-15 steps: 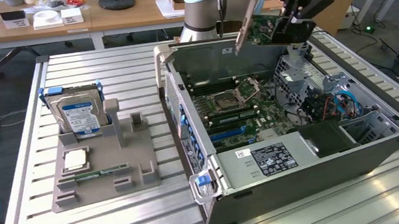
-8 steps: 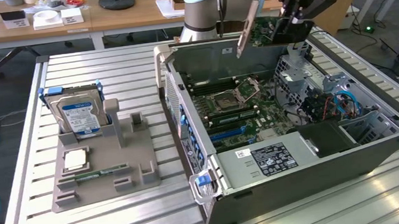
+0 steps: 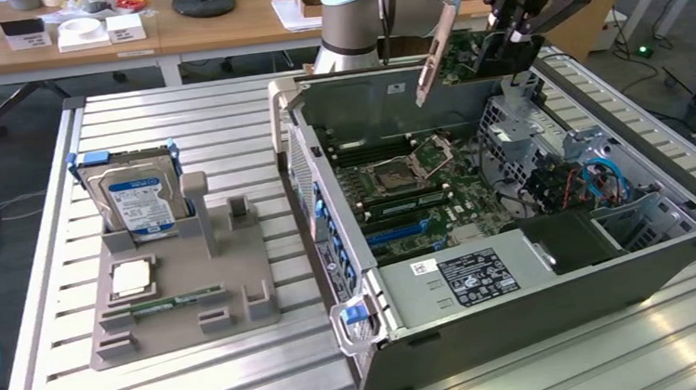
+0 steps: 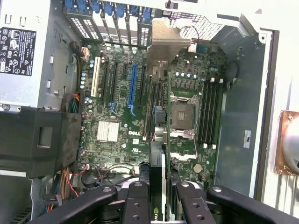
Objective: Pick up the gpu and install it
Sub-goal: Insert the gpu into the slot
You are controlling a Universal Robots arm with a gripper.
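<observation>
Green-backed and clenched in my end effector (image 3: 513,44), the gpu (image 3: 471,53) hung over the case (image 3: 521,330), where I feared a tilt could jam it beside the blue slot (image 4: 134,88).

I read one brand from my station: the white Dell logo on the motherboard (image 4: 134,132). Not legible to me: fine print and certification marks on the black power supply label (image 4: 17,44); the blue-white label on the hard drive (image 3: 137,200); a small white sticker (image 4: 246,138) on the case wall (image 4: 233,158); a greenish emblem on the gpu (image 4: 156,186).
</observation>
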